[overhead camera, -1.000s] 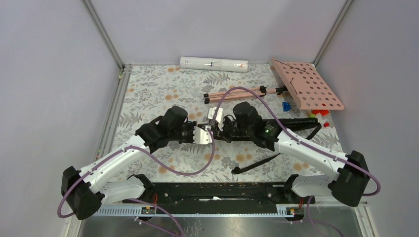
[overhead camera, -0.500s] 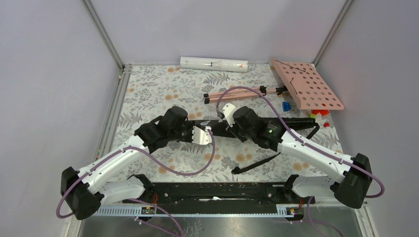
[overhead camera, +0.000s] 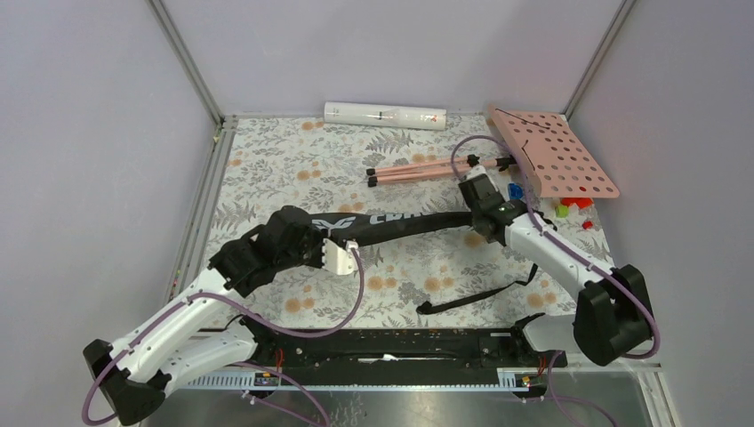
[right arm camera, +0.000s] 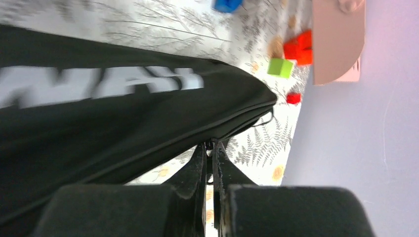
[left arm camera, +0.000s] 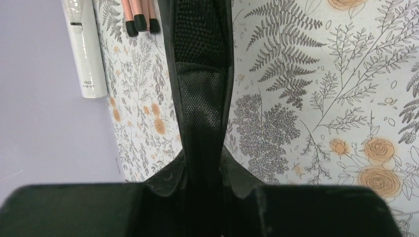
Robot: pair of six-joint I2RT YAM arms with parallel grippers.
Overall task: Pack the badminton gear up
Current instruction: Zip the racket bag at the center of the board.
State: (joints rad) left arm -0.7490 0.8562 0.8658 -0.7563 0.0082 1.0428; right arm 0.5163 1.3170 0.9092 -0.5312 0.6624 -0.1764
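Black bag [overhead camera: 400, 224] stretched left-right; left gripper [left arm camera: 203, 173] clamped on its left end, right gripper [right arm camera: 212, 148] pinched shut on its right end

From above, the left gripper [overhead camera: 327, 251] is covering one end of the black bag [overhead camera: 400, 224] and the right gripper [overhead camera: 477, 213] is covering the other. In the left wrist view the bag is running off the top edge, and left of it the white tube [left arm camera: 86, 49] and the pink stand legs [left arm camera: 141, 15] are being cropped there too. In the right wrist view the bag's white lettering is blurring past reading, and beyond its tip the pink panel [right arm camera: 338, 44] and a blue block [right arm camera: 227, 5] are being clipped at the top. The thin bit being pinched at the bag's seam is too small to name.
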